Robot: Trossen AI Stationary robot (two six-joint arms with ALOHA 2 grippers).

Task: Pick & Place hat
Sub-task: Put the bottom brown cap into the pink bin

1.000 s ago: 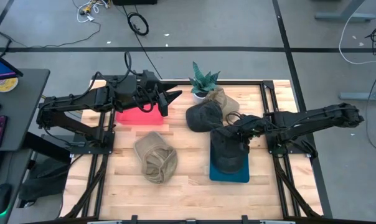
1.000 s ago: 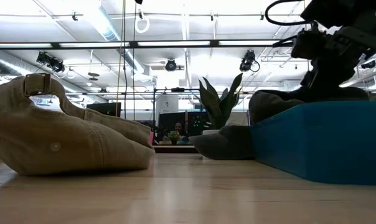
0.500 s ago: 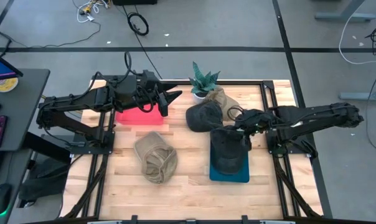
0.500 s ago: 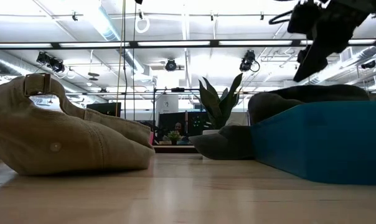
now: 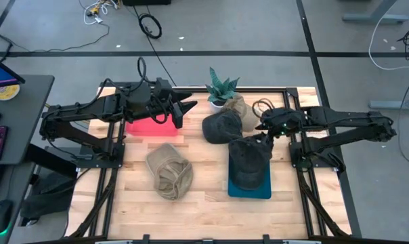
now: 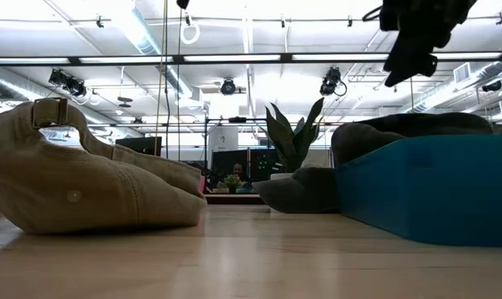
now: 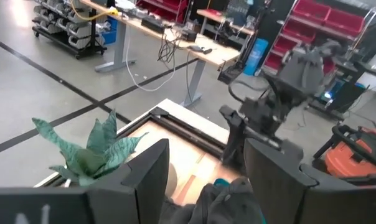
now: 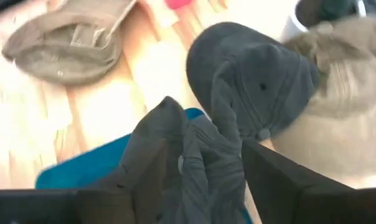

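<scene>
A dark grey hat (image 5: pixel 248 161) lies on the blue tray (image 5: pixel 250 190) at the right; the low view shows its crown (image 6: pixel 417 124) above the tray's wall (image 6: pixel 434 187). My right gripper (image 5: pixel 266 134) hangs open above its far end, clear of it (image 6: pixel 399 71); in the right wrist view the hat (image 8: pixel 194 155) shows below the fingers. A second dark hat (image 5: pixel 221 127) and a tan hat (image 5: pixel 243 108) lie near the plant. Another tan hat (image 5: pixel 169 172) rests front left. My left gripper (image 5: pixel 188 106) waits open, high over the far left.
A red tray (image 5: pixel 149 127) lies under my left arm. A potted plant (image 5: pixel 221 89) stands at the far edge. Black frame rails (image 5: pixel 294 115) border the wooden table. Bare wood (image 5: pixel 204 193) shows between the front tan hat and the blue tray.
My right gripper has let go of the dark hat on the blue tray and risen clear of it, drawing slightly toward the far right and rolling a little. The hat stays on the tray.
</scene>
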